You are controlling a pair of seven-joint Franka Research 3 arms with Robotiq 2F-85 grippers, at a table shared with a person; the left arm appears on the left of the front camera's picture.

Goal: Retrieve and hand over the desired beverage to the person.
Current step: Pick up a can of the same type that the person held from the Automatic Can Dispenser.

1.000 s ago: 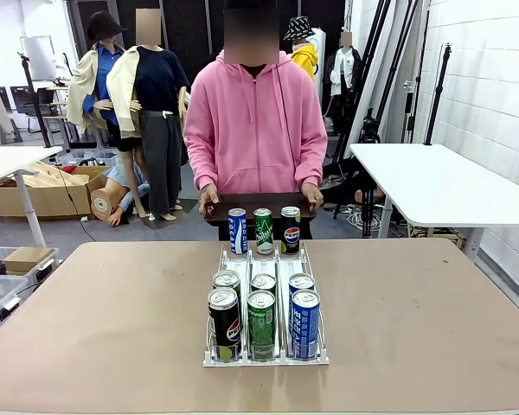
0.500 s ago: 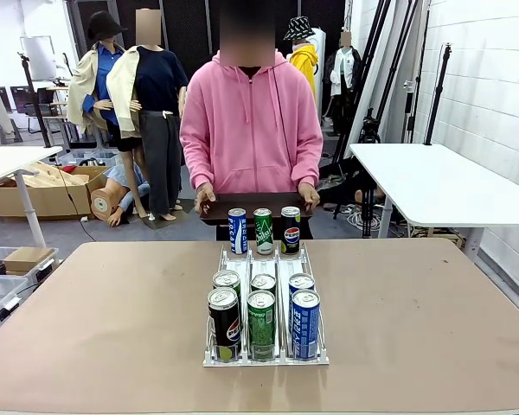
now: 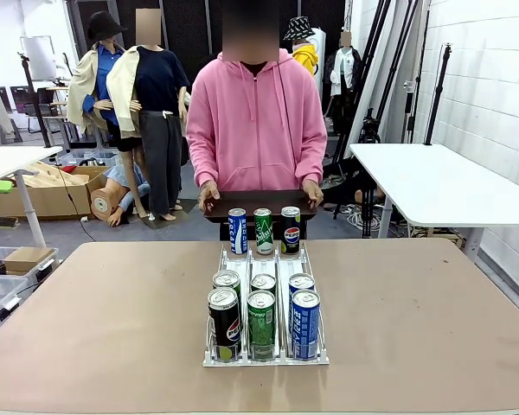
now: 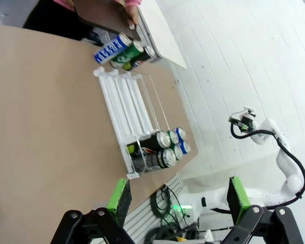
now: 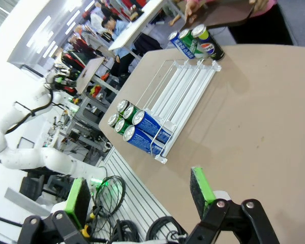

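While person [image 3: 256, 121] holds tray [image 3: 258, 201], cans [image 3: 261, 322] stand upright (axes vertical).

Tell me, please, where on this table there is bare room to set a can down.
The table is bare on both sides of the can rack, left and right, out to its edges. The middle is crowded: six cans fill the rack's near end, three cans stand at its far end, by the tray the person holds.

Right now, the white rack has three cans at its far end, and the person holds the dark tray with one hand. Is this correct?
No: the front view shows the person holding the dark tray with both hands. The white rack does have three cans at its far end.
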